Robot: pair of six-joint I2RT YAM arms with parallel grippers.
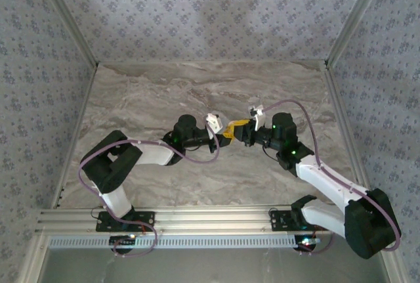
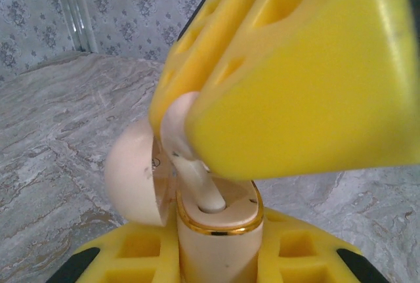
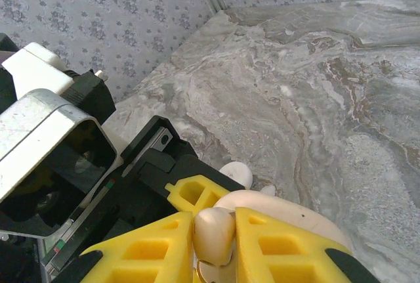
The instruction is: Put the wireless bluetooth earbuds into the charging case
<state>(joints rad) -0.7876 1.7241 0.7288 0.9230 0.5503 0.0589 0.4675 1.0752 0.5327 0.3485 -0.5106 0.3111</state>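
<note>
The marble-look desk (image 1: 164, 92) is boxed in by patterned walls (image 1: 197, 14) on the left, back and right, and there's loads of bare surface all around. Both arms meet mid-desk, well away from every edge, so there's plenty of room on all sides.

From the top camera the meeting point is just a yellow blob, too small to make out anything held there.

The left tool (image 2: 220, 250) comes up from the bottom of its own wrist view. Its yellow fingers (image 2: 315, 257) are clamped on the body of the cream charging case (image 2: 220, 230). The case stands upright, and its lower part is cut off by the frame. Its lid (image 2: 131, 171) is flipped open to the left, and a gold rim runs round the opening.

The right tool (image 3: 214, 230) is pinched almost closed on a white earbud (image 2: 197, 178). In the left wrist view those fingers are huge and blurry and cover the top of the bud. The stem pokes out below them and sits down in the case opening. I can't tell if it's fully seated.

In the right wrist view there's a small white rounded bit (image 3: 239, 174) just past the fingers, and I can't tell what it is.
</note>
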